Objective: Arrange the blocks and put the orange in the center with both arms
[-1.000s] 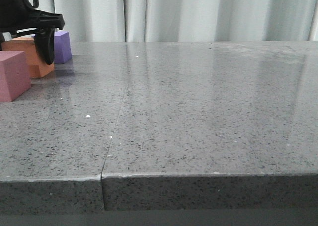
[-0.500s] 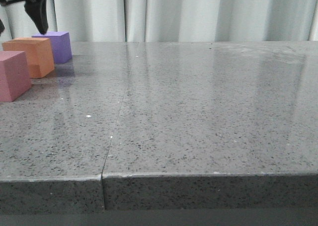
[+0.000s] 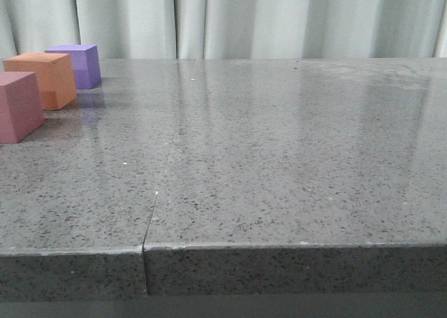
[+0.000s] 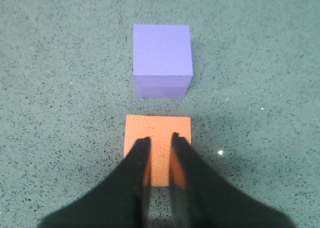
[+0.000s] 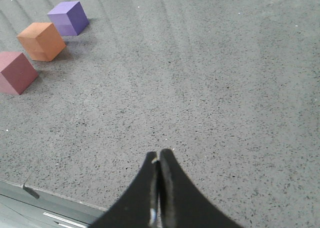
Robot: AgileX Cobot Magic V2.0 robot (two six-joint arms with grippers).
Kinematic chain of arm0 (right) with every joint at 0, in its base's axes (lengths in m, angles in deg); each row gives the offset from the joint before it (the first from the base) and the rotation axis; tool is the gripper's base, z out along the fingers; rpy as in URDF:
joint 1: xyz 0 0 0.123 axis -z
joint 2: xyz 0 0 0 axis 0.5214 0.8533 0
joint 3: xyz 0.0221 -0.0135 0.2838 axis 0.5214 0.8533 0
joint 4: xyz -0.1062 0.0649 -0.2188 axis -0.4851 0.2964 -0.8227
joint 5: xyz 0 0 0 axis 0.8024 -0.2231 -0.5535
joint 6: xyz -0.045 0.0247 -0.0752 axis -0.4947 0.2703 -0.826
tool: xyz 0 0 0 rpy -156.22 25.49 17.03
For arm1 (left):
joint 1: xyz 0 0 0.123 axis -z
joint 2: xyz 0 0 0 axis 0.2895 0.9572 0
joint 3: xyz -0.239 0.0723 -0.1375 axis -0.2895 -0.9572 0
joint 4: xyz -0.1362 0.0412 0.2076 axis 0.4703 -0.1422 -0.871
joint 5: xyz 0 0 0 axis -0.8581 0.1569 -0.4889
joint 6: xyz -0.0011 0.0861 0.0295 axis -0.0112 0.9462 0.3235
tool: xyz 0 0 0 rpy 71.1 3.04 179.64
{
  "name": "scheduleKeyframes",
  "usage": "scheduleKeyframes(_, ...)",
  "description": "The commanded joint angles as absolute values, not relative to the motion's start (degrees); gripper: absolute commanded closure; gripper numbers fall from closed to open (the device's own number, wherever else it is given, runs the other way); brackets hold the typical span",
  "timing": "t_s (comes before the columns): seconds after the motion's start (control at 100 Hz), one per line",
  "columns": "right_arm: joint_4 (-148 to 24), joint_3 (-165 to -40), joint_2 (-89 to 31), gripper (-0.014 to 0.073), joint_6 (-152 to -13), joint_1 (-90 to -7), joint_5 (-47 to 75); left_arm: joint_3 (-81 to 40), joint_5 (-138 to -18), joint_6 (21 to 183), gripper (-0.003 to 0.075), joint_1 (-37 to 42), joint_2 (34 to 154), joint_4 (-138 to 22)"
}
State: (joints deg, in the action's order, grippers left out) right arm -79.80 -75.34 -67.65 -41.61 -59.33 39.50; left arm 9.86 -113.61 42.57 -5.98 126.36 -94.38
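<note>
Three blocks stand in a row at the table's far left: pink point(image 3: 17, 108) nearest, the orange point(image 3: 42, 80) in the middle, purple point(image 3: 73, 65) farthest. They are apart from one another. My left gripper point(image 4: 160, 138) hangs high above the orange cube point(image 4: 159, 125), open by a narrow gap with nothing between its fingers point(image 4: 137, 163). The purple cube point(image 4: 162, 57) lies just past the orange one. My right gripper point(image 5: 160, 153) is shut and empty above the table's near edge, far from the purple point(image 5: 69, 17), orange point(image 5: 41, 40) and pink point(image 5: 17, 71) cubes.
The grey speckled table point(image 3: 279, 157) has a seam point(image 3: 164, 171) running front to back and a front edge point(image 3: 279, 247) close to the camera. A pale curtain point(image 3: 279, 17) hangs behind it.
The left gripper was down at the orange cube a second ago. It has risen up and out of the front view, leaving the orange cube standing between the pink and purple ones.
</note>
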Motion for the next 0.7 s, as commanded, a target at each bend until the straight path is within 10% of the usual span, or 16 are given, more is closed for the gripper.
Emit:
scheduleKeyframes(0.0,-80.6,-76.9,-67.3,0.0631,-42.0,-59.2,34.9,10.2,-109.3,41.9,0.0741,-6.2,121.9,-94.8)
scheduleKeyframes(0.69,-80.6,-76.9,-67.3,0.0631,-42.0,-59.2,34.9,-18.7,-95.6,41.9,0.0741,-6.2,91.2,-94.8)
